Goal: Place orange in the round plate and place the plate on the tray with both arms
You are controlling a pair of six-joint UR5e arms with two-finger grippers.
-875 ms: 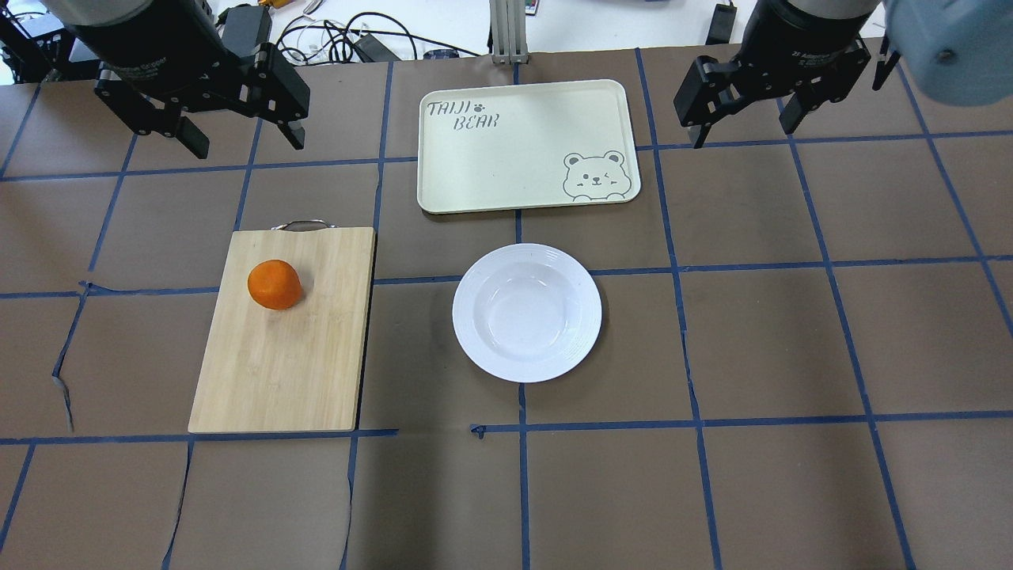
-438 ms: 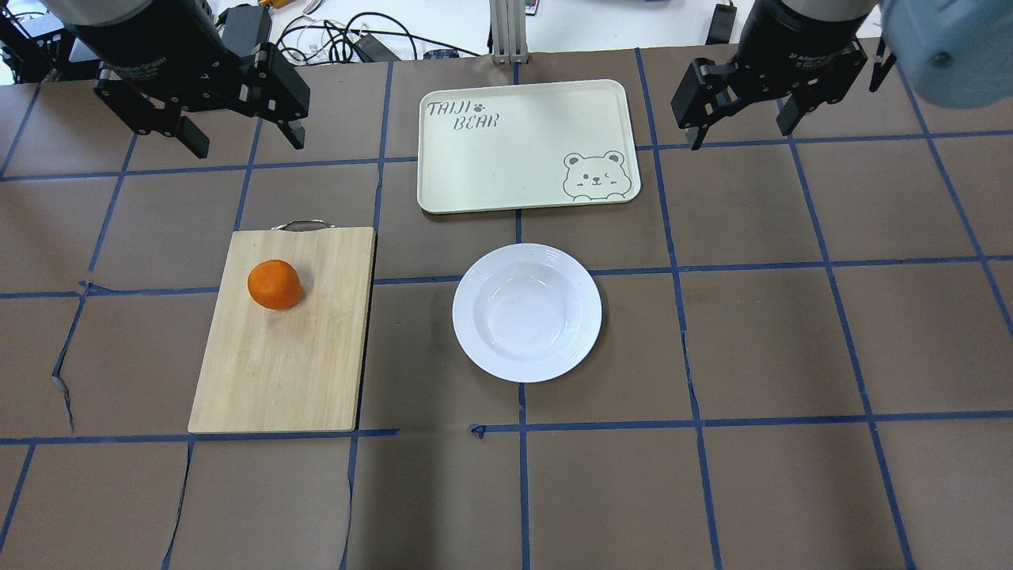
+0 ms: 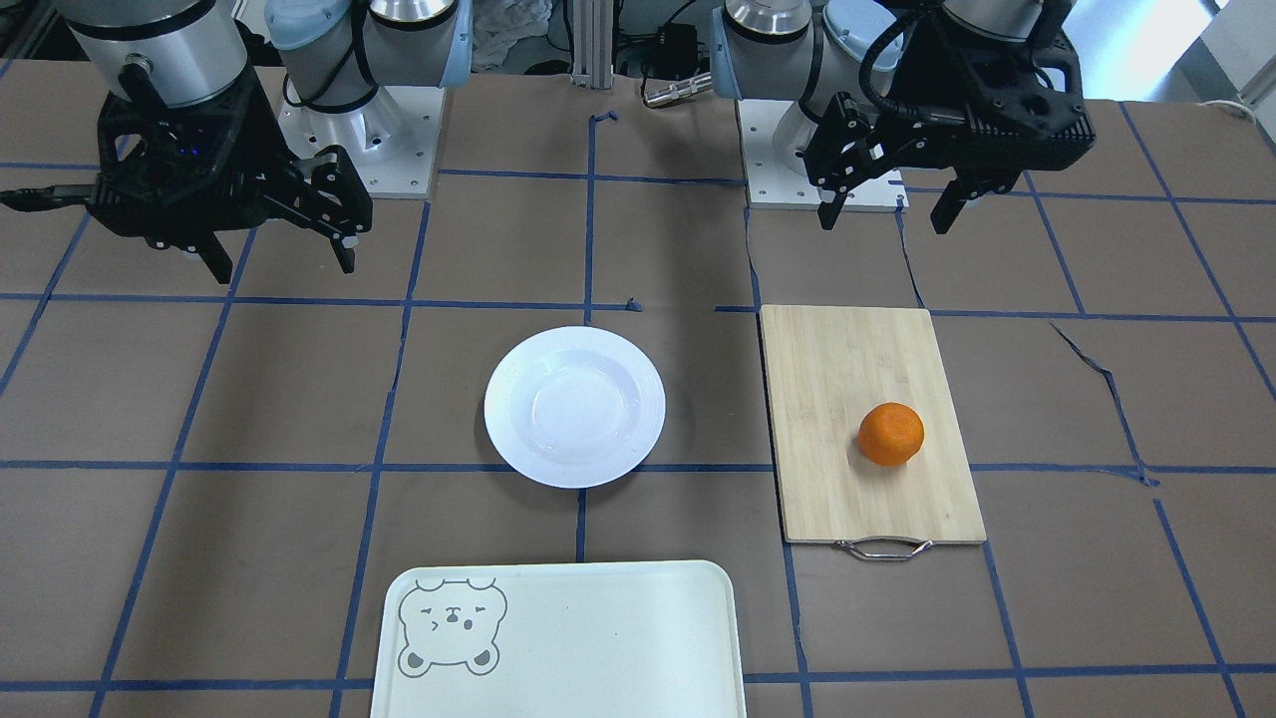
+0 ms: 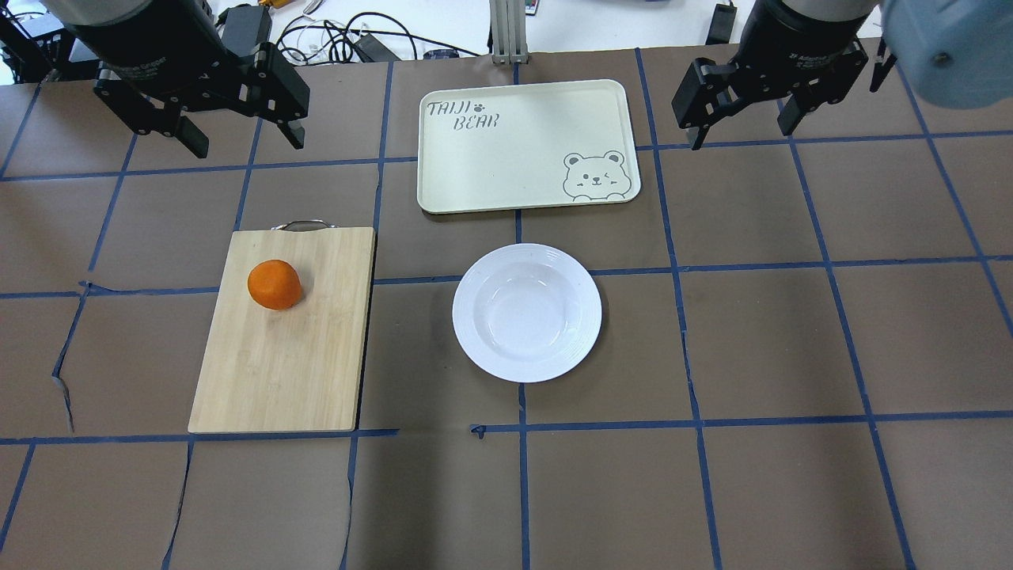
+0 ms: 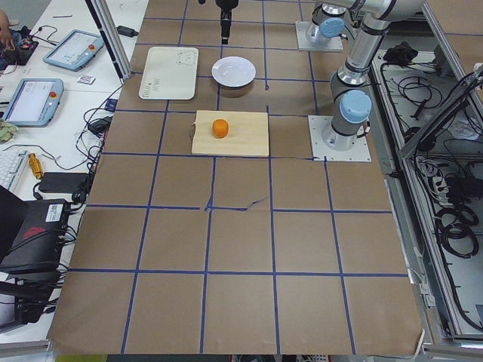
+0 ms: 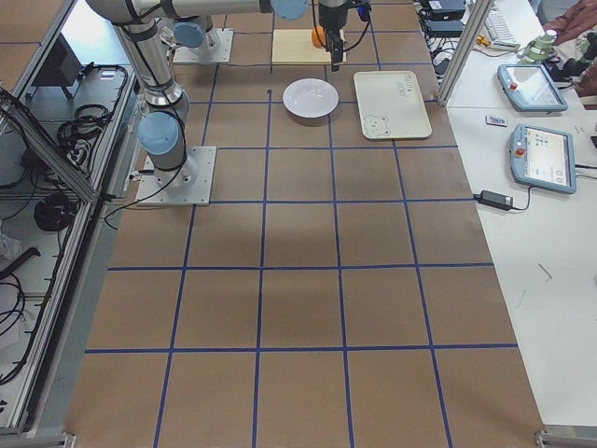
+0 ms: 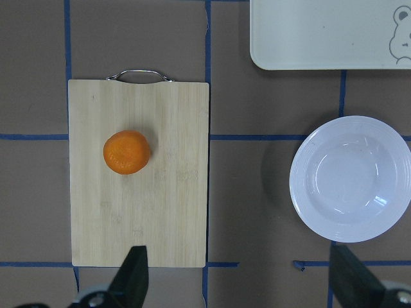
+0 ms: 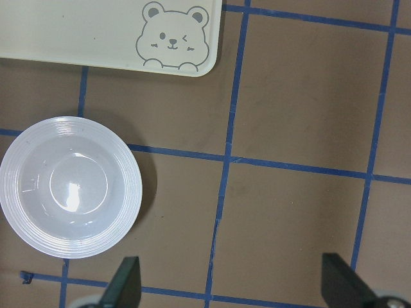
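Note:
The orange rests on a bamboo cutting board. An empty white round plate lies on the table beside the board. The pale tray with a bear face lies just beyond the plate. My left gripper hangs open high over the table, behind the board and apart from the orange. My right gripper hangs open to the right of the tray, holding nothing.
The board's metal handle points toward the tray side. Cables lie past the table's far edge. Blue tape lines grid the brown table cover. Tablets and a person's hand are at a side bench.
The right gripper has not moved. The left gripper, orange, plate and tray have not moved.

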